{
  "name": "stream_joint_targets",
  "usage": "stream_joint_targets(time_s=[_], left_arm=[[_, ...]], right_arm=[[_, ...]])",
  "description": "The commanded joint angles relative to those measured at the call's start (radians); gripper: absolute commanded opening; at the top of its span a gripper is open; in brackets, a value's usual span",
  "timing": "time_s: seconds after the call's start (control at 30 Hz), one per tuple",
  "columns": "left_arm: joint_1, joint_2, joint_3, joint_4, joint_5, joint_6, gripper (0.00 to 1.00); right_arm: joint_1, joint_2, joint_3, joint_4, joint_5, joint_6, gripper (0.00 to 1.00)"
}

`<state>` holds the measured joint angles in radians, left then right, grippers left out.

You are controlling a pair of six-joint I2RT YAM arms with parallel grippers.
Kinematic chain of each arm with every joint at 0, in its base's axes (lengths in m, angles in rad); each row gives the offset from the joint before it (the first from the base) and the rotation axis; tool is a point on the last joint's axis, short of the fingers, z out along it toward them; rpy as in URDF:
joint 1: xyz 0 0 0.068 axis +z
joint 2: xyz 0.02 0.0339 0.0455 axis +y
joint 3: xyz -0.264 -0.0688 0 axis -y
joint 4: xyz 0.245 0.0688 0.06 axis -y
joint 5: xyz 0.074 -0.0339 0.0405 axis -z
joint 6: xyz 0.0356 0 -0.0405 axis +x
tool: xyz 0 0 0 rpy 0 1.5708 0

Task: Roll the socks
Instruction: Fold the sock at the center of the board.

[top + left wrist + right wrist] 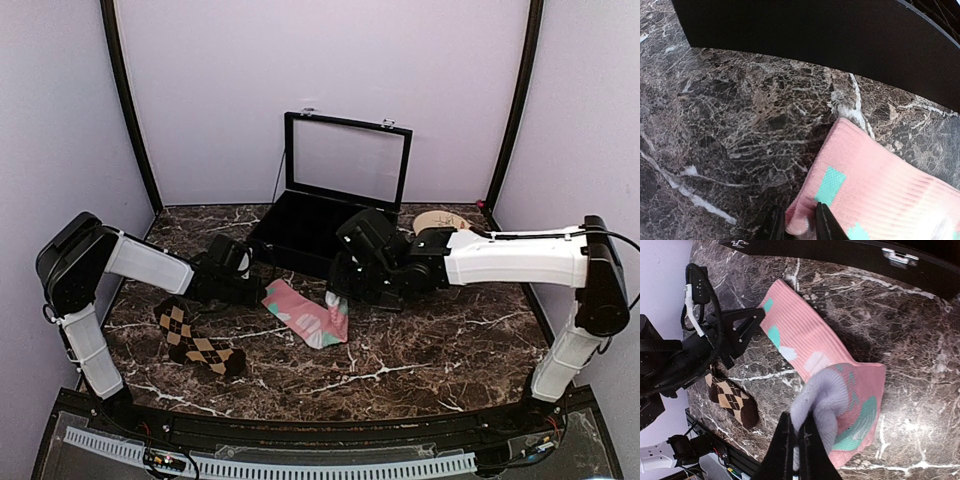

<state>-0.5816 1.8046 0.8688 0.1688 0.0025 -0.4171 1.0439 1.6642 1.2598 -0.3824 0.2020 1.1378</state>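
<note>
I've got the right claw point(795, 432) clamped on the white toe of the pink sock point(305, 315), folded up off the bench point(430, 340), left claw point(799, 216) nipping only the cuff corner; I reckon that thin bite slips if I roll under tension.

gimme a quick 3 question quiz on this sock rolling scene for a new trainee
1. True or false: the brown argyle sock lies untouched by either gripper.
2. Which part of the pink sock does the right gripper pinch? a) its white toe b) its cuff c) nothing
3. Fill in: the left gripper is closed on the pink sock's ___ end.

Key: 1 true; 2 a; 3 cuff
</note>
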Motion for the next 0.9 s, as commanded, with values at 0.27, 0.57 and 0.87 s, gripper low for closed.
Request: stream_joint_targets(time_s=[0.27, 0.57, 0.87], left_arm=[[-0.006, 0.003, -0.076, -0.081, 0.015, -0.059, 0.2], [-0.006, -0.011, -0.104, -0.049, 0.038, -0.098, 0.18], [-0.006, -0.02, -0.134, -0.013, 0.069, -0.138, 0.17]], right_arm=[[-0.01, 0.163, 0.18, 0.106, -0.059, -0.033, 0.0], [-0.01, 0.279, 0.326, 0.109, -0.054, -0.035, 0.0], [-0.009, 0.376, 0.41, 0.104, -0.037, -0.035, 0.0]])
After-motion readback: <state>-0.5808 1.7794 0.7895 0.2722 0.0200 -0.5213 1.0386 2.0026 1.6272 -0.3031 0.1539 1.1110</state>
